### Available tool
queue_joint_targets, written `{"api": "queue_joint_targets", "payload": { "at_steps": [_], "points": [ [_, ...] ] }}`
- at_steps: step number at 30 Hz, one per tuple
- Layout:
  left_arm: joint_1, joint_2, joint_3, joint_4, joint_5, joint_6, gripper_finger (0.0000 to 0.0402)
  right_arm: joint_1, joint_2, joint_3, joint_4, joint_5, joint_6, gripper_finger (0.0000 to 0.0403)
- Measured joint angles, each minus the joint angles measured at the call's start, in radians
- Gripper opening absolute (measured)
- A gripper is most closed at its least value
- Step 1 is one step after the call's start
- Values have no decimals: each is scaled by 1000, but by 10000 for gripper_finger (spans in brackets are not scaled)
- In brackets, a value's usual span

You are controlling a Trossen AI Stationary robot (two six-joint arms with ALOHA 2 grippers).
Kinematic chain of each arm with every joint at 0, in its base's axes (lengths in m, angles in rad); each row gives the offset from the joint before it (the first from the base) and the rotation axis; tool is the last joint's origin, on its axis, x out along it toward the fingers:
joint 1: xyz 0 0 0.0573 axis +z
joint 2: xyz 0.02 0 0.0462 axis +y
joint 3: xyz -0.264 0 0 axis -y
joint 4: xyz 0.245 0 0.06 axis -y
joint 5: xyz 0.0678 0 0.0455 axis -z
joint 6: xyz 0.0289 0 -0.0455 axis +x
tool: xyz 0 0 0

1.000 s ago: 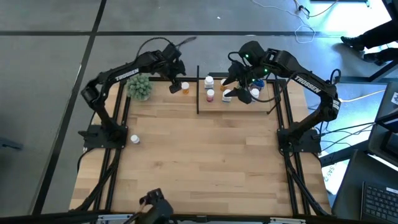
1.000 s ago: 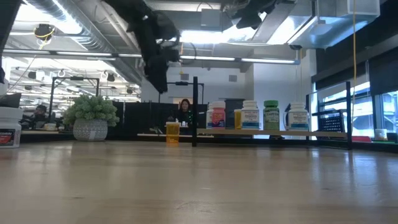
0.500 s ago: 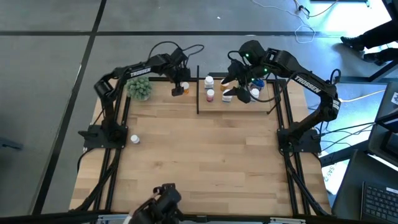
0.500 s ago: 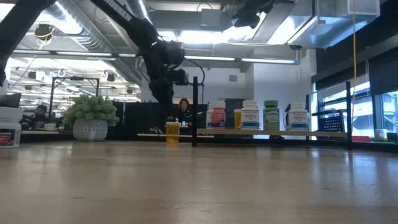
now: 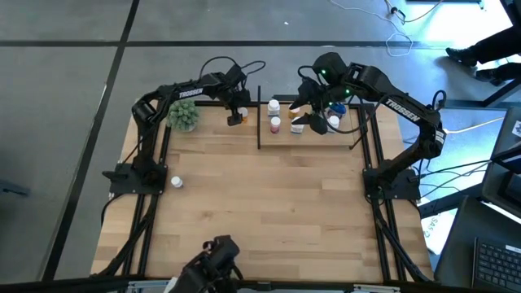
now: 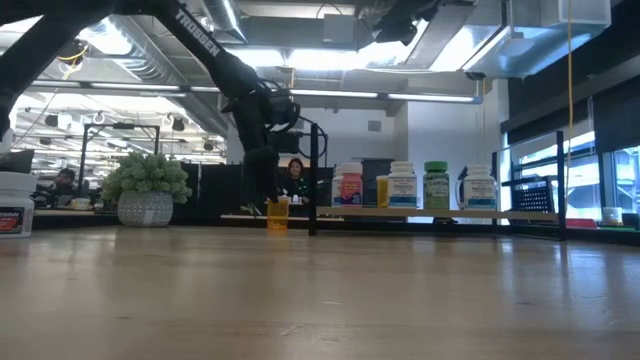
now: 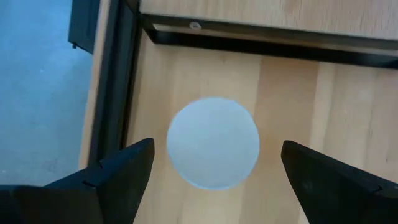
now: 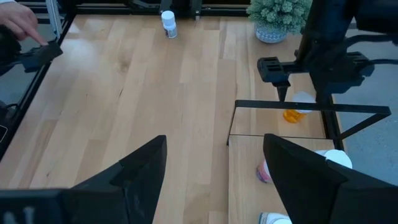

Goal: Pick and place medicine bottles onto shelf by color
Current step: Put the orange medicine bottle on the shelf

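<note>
High view: the left claw [image 5: 235, 115] hangs over the orange bottle [image 5: 242, 117] at the far edge of the surface [image 5: 269, 203], just left of the shelf [image 5: 346, 138]; the right claw [image 5: 305, 120] waits over the shelf.

Low view: the orange bottle [image 6: 277, 213] stands upright; an off-centre descent could tip it.

Left wrist view: fingers [image 7: 127, 165] spread wide either side of the white cap [image 7: 213, 150].

Right wrist view: its claw gapes, empty; a swing toward the shelf post [image 8: 305, 107] risks a clash.

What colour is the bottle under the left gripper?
Orange, with a white cap. The bottle shows best in the low view, below the left gripper.
</note>
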Motion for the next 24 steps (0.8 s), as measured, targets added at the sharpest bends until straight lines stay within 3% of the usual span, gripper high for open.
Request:
{"api": "queue_joint_targets", "payload": {
  "at_steps": [17, 24],
  "points": [
    [-31, 0, 0, 36, -29, -1, 346, -1, 0, 0, 14, 1, 0, 269],
    [-39, 0, 0, 38, -81, -70, 346, -1, 0, 0, 14, 1, 0, 269]
  ]
}}
